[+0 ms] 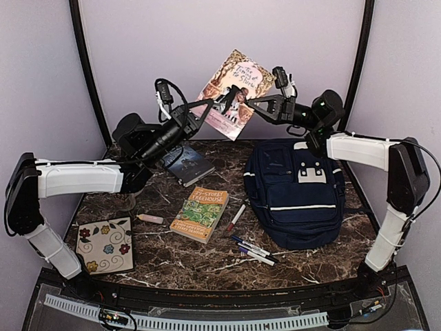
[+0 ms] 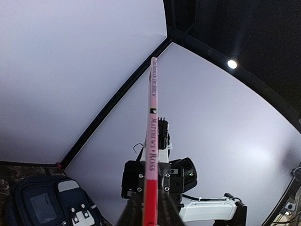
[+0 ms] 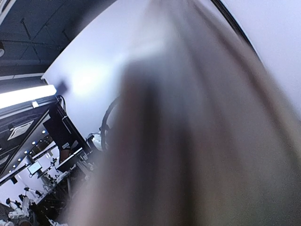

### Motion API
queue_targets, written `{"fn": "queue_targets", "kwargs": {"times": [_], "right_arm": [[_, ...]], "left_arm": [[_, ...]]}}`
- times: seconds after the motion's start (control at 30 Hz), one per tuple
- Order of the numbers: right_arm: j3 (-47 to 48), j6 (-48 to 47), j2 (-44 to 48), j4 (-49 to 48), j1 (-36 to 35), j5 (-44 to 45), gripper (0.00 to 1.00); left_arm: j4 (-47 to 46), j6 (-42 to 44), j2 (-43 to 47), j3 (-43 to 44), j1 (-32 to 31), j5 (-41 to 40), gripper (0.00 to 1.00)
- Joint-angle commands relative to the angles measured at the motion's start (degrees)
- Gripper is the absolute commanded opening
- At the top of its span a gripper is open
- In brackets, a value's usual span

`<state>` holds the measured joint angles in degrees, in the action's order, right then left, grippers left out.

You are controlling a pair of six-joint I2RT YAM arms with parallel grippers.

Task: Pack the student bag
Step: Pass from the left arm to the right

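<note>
The student bag (image 1: 296, 189), navy with white stripes and a white studded patch, lies closed on the marble table at the right. It also shows in the left wrist view (image 2: 42, 202). A thin pink picture book (image 1: 234, 86) hangs in the air above the table's back. My left gripper (image 1: 201, 114) is slightly open around its lower left edge. In the left wrist view the book's spine (image 2: 153, 141) stands edge-on between my gripper (image 2: 151, 209). My right gripper (image 1: 241, 103) is closed on the book's lower right edge. In the right wrist view the blurred book (image 3: 188, 141) hides the fingers.
On the table left of the bag lie a dark book (image 1: 185, 163), an orange-green Treehouse book (image 1: 200, 214), a floral pouch (image 1: 105, 245), a pink eraser (image 1: 150, 218), a marker (image 1: 236, 216) and several pens (image 1: 255, 249). Curved walls close the back.
</note>
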<state>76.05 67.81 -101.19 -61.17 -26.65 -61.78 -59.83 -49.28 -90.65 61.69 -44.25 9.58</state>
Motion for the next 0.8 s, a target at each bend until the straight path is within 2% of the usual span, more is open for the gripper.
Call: {"fn": "queue_targets", "kwargs": {"times": [0.0, 0.1, 0.17, 0.23, 0.27, 0.33, 0.4, 0.47, 0.6, 0.77], "right_arm": [[0.0, -3.0, 0.8, 2.1, 0.5, -1.1, 0.00], [-1.6, -7.1, 2.4, 7.6, 2.0, -3.8, 0.00], [-2.2, -15.2, 3.9, 17.4, 2.7, -6.6, 0.00], [-1.3, -28.4, 5.9, 34.1, 2.7, -9.0, 0.00], [-0.1, -40.6, 6.6, 44.5, 2.6, -9.2, 0.00], [2.9, -58.5, 7.3, 65.8, 2.2, -8.4, 0.00], [6.0, -70.7, 7.6, 80.8, 1.8, -6.7, 0.00], [6.7, -75.8, 7.9, 88.5, 1.6, -6.3, 0.00], [7.4, -80.5, 8.1, 94.8, 0.8, -6.1, 0.00], [10.4, -88.3, 6.5, 104.0, -2.1, -6.3, 0.00]], "left_arm": [[6.8, 4.2, 3.4, 0.4, -0.2, 2.8, 0.35], [19.0, 11.0, 6.8, 0.4, -0.2, 3.9, 0.56], [28.8, 16.1, 9.1, 1.3, -0.1, 3.5, 0.63], [36.7, 20.0, 10.9, 2.5, 0.3, 3.1, 0.69], [39.9, 21.7, 11.4, 3.2, 0.5, 3.5, 0.71], [46.9, 24.9, 11.6, 5.1, 0.8, 5.6, 0.75], [52.6, 27.0, 10.8, 7.5, 1.0, 6.9, 0.76], [55.0, 27.9, 10.1, 8.5, 1.5, 8.8, 0.77], [52.3, 26.8, 8.7, 7.6, 1.9, 14.2, 0.79], [49.8, 26.0, 6.1, 7.8, 1.9, 16.6, 0.82]]}}
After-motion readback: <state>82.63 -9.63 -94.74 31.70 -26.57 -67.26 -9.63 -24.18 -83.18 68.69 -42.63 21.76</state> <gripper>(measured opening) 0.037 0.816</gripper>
